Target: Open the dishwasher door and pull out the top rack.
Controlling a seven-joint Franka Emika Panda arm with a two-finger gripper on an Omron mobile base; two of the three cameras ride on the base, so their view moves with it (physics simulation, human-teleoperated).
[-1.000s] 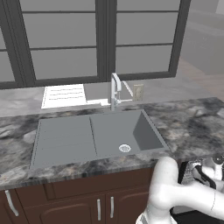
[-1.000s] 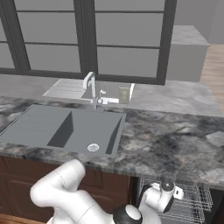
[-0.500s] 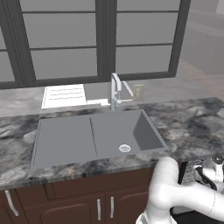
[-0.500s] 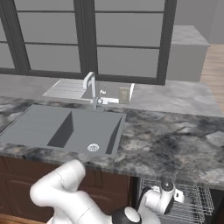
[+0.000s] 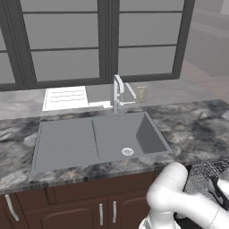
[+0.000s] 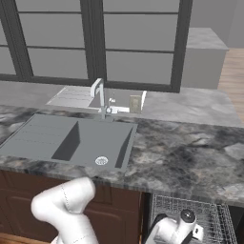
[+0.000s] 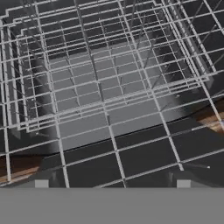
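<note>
Top rack [image 6: 209, 217] drawn slightly further from beneath the bench's [image 6: 190, 157] front edge, arm lower; gripper [image 7: 112, 186] grasp indiscernible; pull seemingly nearing completion.

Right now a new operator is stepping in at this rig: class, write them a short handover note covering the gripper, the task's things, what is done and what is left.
Gripper: low, to the right of the sink, in front of the dishwasher; the hand view looks along it into the wire grid. Fingertips not clear enough to tell open or shut.
Top rack: white wire basket sticking out from under the granite counter; also seen at close range.
Dishwasher door: the rack is out past the cabinet front, so it must be open; the panel itself is not identifiable.
Done: door opened, rack at least partly out.
Left: check whether the rack is fully extended, then withdraw.
</note>
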